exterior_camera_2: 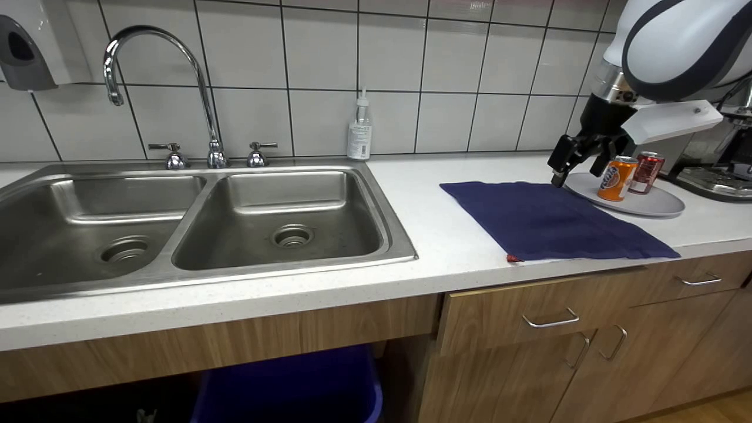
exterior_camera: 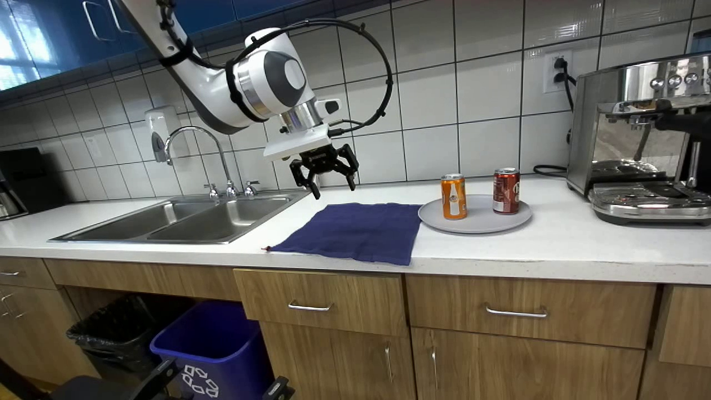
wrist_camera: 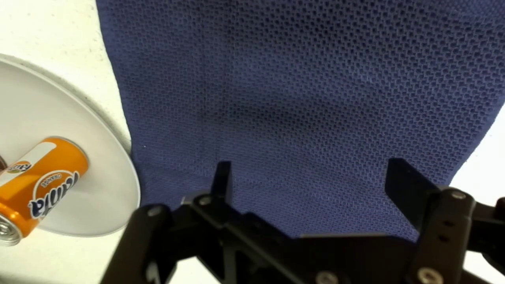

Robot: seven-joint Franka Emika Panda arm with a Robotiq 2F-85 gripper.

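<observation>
My black gripper [exterior_camera: 334, 191] hangs over a dark blue cloth [exterior_camera: 361, 232], its jaws wide apart with nothing between them. Seen from the wrist, the cloth [wrist_camera: 300, 98] lies flat below both fingertips and fills most of the picture. The gripper appears clear of the cloth in an exterior view. Beside the cloth rests a round grey plate [exterior_camera: 483, 223]. An orange Fanta can [exterior_camera: 454, 197] and a dark red can [exterior_camera: 506, 191] stand upright on that plate. In the wrist view the orange can [wrist_camera: 43, 181] shows at the left, while only a sliver of the red can is visible.
A steel double sink [exterior_camera_2: 288, 235] with a tall faucet [exterior_camera_2: 205, 100] is set into the counter. A clear pump bottle [exterior_camera_2: 359, 132] stands by the tiled wall. At the far right is an espresso machine [exterior_camera: 650, 139]. Blue cabinets [exterior_camera: 205, 22] hang above.
</observation>
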